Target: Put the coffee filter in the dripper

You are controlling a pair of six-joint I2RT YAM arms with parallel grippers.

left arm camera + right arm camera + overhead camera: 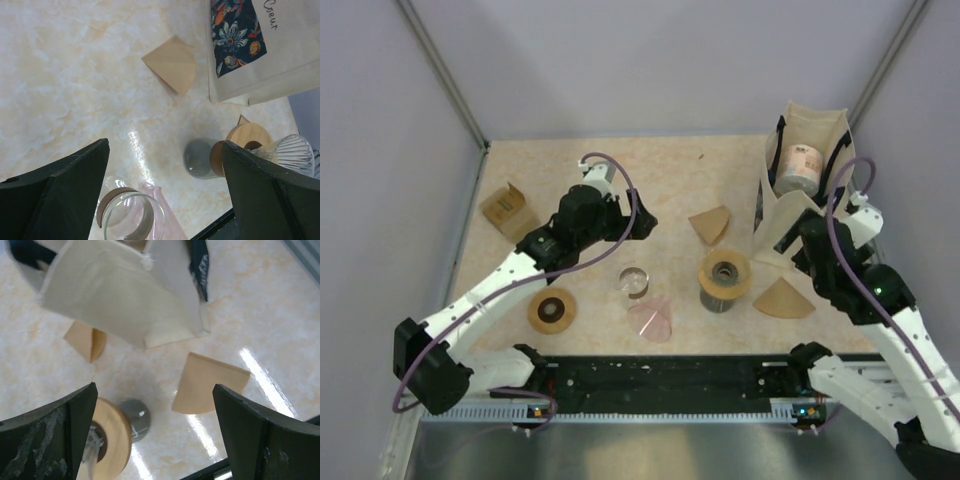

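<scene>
The left gripper (165, 187) hung over the middle of the bench with its jaws spread wide and nothing between them. The right gripper (155, 440) was also wide open and empty, poised near the right edge beside a cloth bag (807, 165).

Two brown paper coffee filters lay flat on the bench, and neither was in the dripper (725, 278). One filter (710, 224) rested toward the far side of the bench, between the left gripper and the bag. The other filter (783, 298) lay nearer the front edge, just right of the dripper and close to the right arm. The dripper itself, with a wooden collar, a ribbed glass cone and a grey base, stood near the front edge, a little right of centre. The pictures showed no paper in its mouth.

The bag stood in the far right corner, open at the top, with a pale roll (800, 170) inside it. A clear glass (634, 281) sat left of the dripper, and a pink see-through piece (650, 320) lay just in front of the glass. A wooden ring (552, 311) lay nearer the left front, and a small cardboard box (508, 210) sat by the left edge.
</scene>
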